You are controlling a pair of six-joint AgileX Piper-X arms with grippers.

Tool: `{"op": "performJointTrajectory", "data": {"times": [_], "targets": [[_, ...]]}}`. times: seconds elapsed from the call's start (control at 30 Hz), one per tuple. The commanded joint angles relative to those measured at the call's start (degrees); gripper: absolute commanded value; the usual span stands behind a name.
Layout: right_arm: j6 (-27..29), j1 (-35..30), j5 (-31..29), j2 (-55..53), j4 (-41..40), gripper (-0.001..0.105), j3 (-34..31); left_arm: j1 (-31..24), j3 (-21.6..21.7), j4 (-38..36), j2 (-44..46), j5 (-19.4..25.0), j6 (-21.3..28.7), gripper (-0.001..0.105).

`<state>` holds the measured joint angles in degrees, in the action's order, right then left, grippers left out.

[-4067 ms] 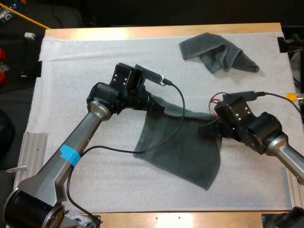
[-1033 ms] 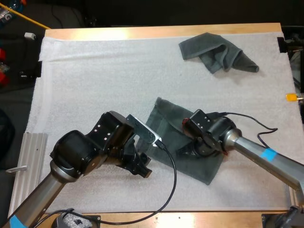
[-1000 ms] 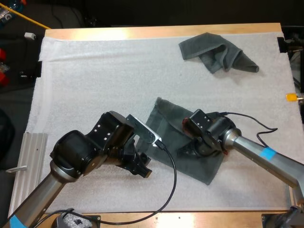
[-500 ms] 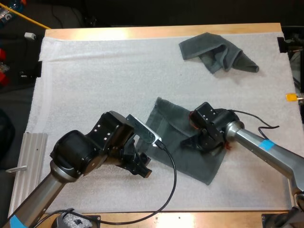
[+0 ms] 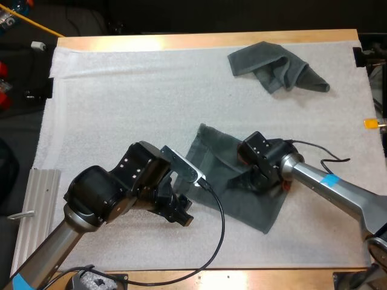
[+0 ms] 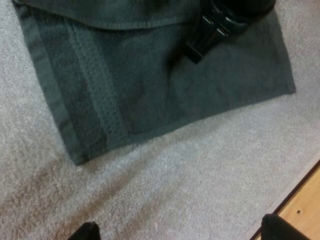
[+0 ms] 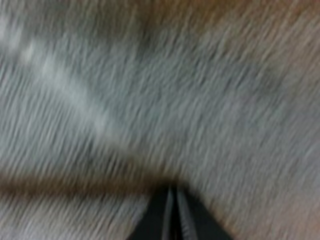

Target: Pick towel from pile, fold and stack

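Observation:
A dark grey-green towel (image 5: 230, 158) lies partly folded on the white mat (image 5: 121, 103), just right of the middle. My right gripper (image 5: 239, 181) is shut, its tips pressed down onto the towel's upper layer; up close the touching fingers (image 7: 172, 215) rest against blurred fabric. My left gripper (image 5: 181, 215) hangs open over bare mat just off the towel's near left corner, holding nothing. From the left wrist, the towel (image 6: 150, 90) shows a folded edge with the right gripper (image 6: 207, 35) on it. A crumpled towel (image 5: 277, 67) lies at the far right.
A ribbed metal rail (image 5: 36, 205) lies off the mat's near left side. The wooden table edge (image 5: 211, 41) runs along the far side, and wood (image 6: 305, 210) also shows close to the towel's near corner.
My right gripper moved down and a little sideways onto the towel's top layer, and its arm swung slightly. The left arm has stayed put and open.

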<state>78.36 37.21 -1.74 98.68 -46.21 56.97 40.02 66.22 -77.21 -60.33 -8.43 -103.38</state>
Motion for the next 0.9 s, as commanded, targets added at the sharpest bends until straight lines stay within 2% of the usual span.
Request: {"op": "performJointTrajectory", "data": {"times": [0.0, 0.4, 0.57, 0.7, 0.87], "targets": [[-0.21, -0.59, -5.22, 0.64, -0.01, 0.0, 0.4, 0.27, 0.05, -0.11, 0.27, -0.05, -0.68, 0.061], [-0.12, -6.37, -13.8, 0.64, 4.0, 0.0, 6.72, 0.27, 0.05, -0.11, 0.27, -0.37, -0.93, 0.061], [-0.1, -11.6, -13.89, 0.64, 5.68, 0.0, 8.54, 0.27, 0.05, -0.43, 0.27, -0.37, -1.15, 0.061], [0.09, -15.38, -13.89, 0.53, 1.5, 0.0, 11.02, 0.27, 0.05, -0.51, 0.27, -0.37, -1.15, 0.061], [2.91, -16.28, -14.13, -1.49, -1.35, 0.0, 12.01, 0.27, 0.05, 0.29, 0.27, -0.37, -1.15, 0.061]]}}
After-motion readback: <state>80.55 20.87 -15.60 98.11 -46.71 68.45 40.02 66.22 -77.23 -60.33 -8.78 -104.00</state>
